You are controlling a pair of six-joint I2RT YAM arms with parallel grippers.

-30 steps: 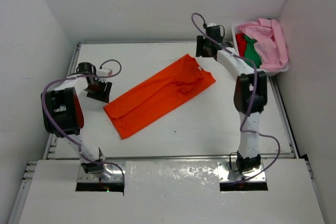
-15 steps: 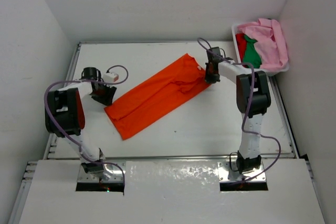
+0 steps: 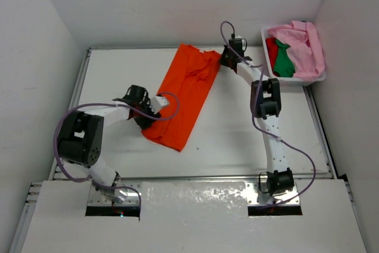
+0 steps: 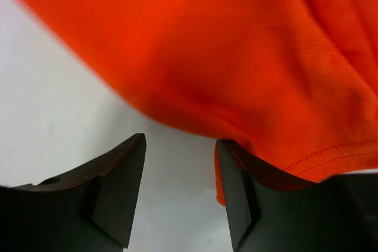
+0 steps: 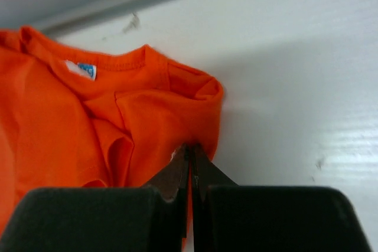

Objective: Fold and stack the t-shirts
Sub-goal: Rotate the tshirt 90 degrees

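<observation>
**On the table: orange shirt stretched from the back edge toward the middle**

Across the white table [image 3: 249, 128], the orange t-shirt [image 3: 186, 96] lies as a long folded strip. Its collar end almost touches the back edge and its hem end sits left of centre. Bare surface lies open to the right of the strip as far as the right arm, and along the whole near edge. Another band, crossed by the left arm, lies between the strip and the left rail.

In the far right corner, against the wall, the white basket [image 3: 317, 79] holds the pink t-shirt [image 3: 305, 48], which drapes over its rim. The green t-shirt [image 3: 284, 60] and red t-shirt [image 3: 271, 48] are tucked beside it.

The right gripper [image 3: 224, 62] sits at the collar-end corner, its fingers pressed together on a fold of orange cloth. The left gripper [image 3: 147, 119] is at the hem corner with its fingers spread, and bare table shows between them. The hem lies over one finger, apparently resting there rather than being clamped.
</observation>
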